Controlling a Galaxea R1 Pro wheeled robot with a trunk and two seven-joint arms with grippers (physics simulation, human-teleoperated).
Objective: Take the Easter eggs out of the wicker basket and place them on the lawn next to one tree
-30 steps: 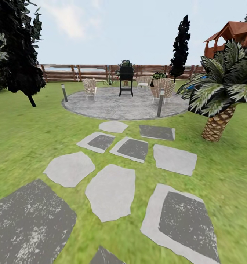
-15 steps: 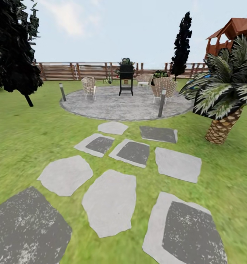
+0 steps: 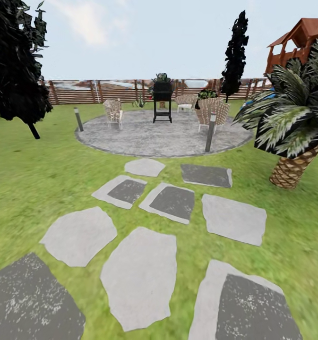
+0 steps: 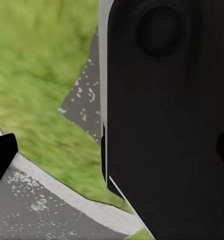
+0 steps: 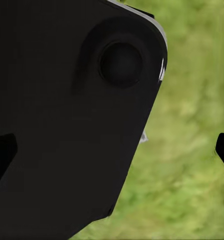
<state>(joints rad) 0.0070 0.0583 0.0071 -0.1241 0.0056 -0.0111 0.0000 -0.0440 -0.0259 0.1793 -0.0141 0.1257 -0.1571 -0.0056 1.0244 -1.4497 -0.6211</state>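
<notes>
You were rolling over the stepping stones (image 3: 141, 274) on the lawn (image 3: 31, 184) toward the patio (image 3: 163, 134), basket and eggs nowhere ahead, so neither arm was nearer; finger spread couldn't be told.

My left wrist camera looks down past a large black robot part (image 4: 166, 120) with a round recess near one end. Beyond it lies blurred green lawn (image 4: 37, 70). A dark grey speckled paving stone (image 4: 89, 95) with a pale border sits in the grass; another stone (image 4: 37, 210) lies nearer.
</notes>
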